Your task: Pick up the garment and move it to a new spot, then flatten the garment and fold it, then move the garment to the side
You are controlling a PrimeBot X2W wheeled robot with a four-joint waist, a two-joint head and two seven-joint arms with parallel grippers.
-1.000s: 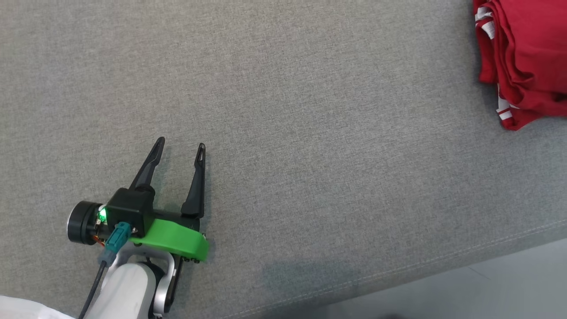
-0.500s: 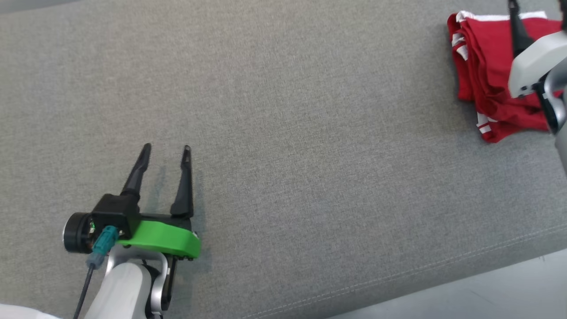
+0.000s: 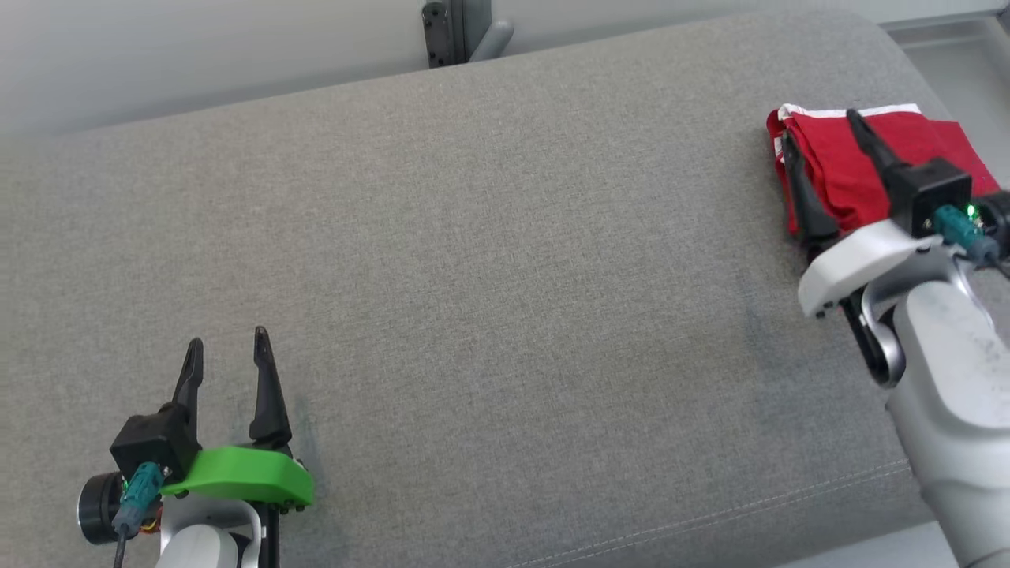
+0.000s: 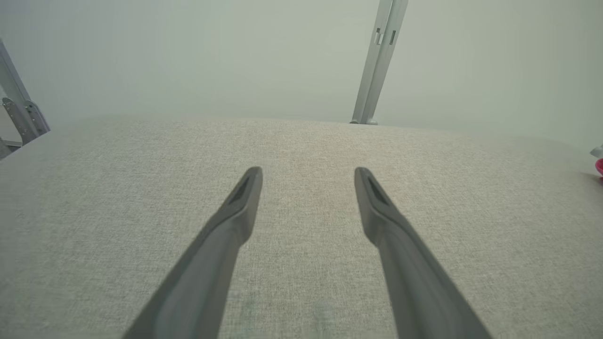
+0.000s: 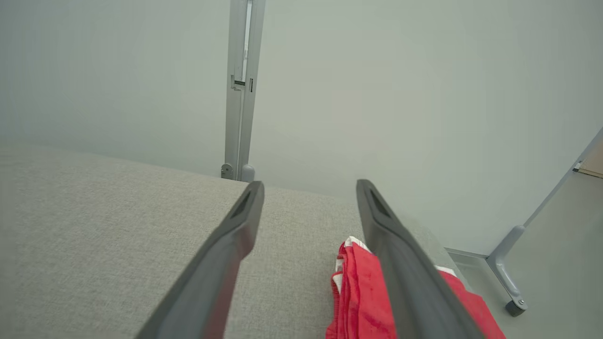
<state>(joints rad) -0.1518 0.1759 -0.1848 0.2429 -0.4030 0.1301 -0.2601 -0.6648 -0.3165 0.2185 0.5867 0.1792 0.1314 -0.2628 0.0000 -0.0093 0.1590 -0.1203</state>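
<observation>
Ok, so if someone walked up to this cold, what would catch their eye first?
The folded red garment with white trim, bright against the grey cushion at its far right end, with the right gripper open over it. Next, the left gripper on its vivid green mount, open above bare fabric at the lower left of the head view.

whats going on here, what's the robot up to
A two-armed robot is handling laundry. The red garment with white trim lies folded at the right end of the grey cushion, and the right gripper hovers open over it, gripping nothing. The left gripper is open over bare cushion at the near left.
</observation>
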